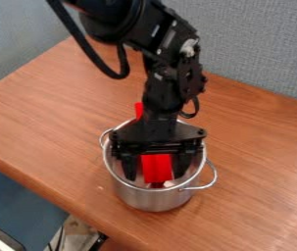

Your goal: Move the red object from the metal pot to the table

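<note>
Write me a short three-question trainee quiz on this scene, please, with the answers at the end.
1. True or false: the metal pot stands on the table.
2. Multiple choice: what colour is the block in the pot? (a) green (b) red (c) yellow
3. Fill in the blank: the gripper is positioned over the ____.

Key: 1. true; 2. b, the red object; 3. pot
</note>
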Tool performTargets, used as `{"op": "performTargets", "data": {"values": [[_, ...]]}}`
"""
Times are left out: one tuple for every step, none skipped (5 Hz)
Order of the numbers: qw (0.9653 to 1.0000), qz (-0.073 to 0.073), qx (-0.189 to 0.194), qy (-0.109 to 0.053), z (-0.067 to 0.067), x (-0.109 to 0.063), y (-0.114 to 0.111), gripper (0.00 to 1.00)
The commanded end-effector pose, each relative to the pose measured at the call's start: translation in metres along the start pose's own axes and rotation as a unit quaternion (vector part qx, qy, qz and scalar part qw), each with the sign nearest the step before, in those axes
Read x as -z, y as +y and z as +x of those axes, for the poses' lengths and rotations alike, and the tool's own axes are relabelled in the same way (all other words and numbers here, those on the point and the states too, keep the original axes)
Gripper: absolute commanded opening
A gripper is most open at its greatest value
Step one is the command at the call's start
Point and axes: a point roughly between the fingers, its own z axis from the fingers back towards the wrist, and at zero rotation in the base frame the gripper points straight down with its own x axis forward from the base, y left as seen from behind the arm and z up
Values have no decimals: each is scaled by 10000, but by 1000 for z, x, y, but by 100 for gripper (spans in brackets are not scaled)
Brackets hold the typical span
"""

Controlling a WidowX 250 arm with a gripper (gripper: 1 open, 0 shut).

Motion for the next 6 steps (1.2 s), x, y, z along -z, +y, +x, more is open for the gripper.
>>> {"op": "performTargets", "data": {"values": [[9998, -116, -136, -92, 8, -5, -4, 100], [9997, -119, -169, -96, 9, -4, -4, 100], [9996, -175, -188, -113, 11, -12, -4, 100], [9995, -234, -190, -134, 12, -21, -5, 100], [9991, -344, -154, -178, 14, -37, -7, 100], [9987, -433, -102, -250, 18, -61, -10, 100]]}}
